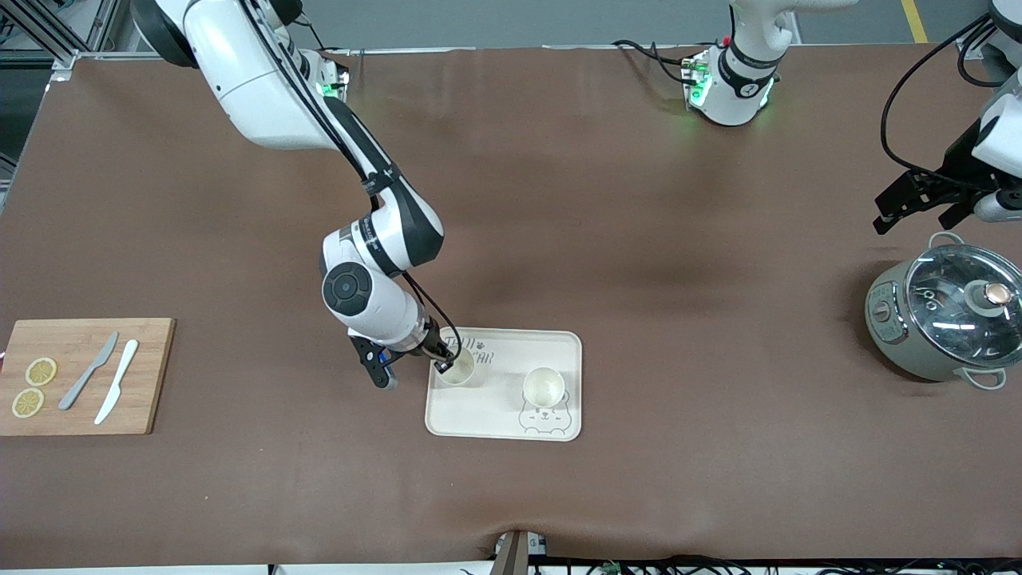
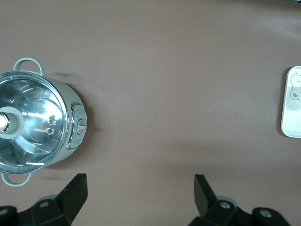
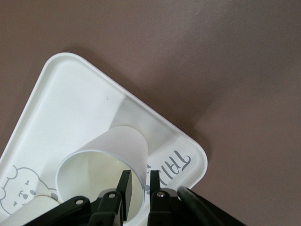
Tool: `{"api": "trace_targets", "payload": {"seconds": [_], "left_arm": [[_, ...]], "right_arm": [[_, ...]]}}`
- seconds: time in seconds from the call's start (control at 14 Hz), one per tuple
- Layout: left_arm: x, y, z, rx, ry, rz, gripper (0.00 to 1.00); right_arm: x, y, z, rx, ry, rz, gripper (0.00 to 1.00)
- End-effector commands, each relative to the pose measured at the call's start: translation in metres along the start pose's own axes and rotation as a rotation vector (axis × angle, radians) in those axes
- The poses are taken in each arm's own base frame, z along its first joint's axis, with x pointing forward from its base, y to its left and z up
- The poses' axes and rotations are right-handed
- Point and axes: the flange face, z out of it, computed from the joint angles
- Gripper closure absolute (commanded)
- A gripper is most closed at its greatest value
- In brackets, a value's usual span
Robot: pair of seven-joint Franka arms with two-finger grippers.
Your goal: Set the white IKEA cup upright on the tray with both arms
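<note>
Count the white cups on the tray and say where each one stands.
2. One cup stands upright on the tray toward the right arm's end, its rim between the right end effector fingers. The other cup stands upright beside it, above the printed bear face.

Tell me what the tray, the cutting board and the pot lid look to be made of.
Tray: probably matte plastic or melamine, cream with printed lettering.
Cutting board: wood or bamboo, visible grain.
Pot lid: apparently clear glass with a metal rim, glossy with reflections.
</note>
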Motion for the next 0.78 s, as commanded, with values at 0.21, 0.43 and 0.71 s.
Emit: {"api": "trace_targets", "payload": {"seconds": [0.21, 0.43, 0.71], "left_arm": [[0.007, 0.000, -0.002, -0.010, 0.009, 0.005, 0.00], [0.017, 0.002, -0.009, -0.010, 0.020, 0.007, 0.00], [0.020, 0.002, -0.012, -0.016, 0.025, -0.002, 0.00]], "right_arm": [[-0.002, -0.006, -0.003, 0.006, 0.008, 0.010, 0.53], [0.001, -0.007, -0.006, 0.008, 0.010, 0.013, 0.03], [0.002, -0.009, -0.016, 0.019, 0.013, 0.016, 0.00]]}}
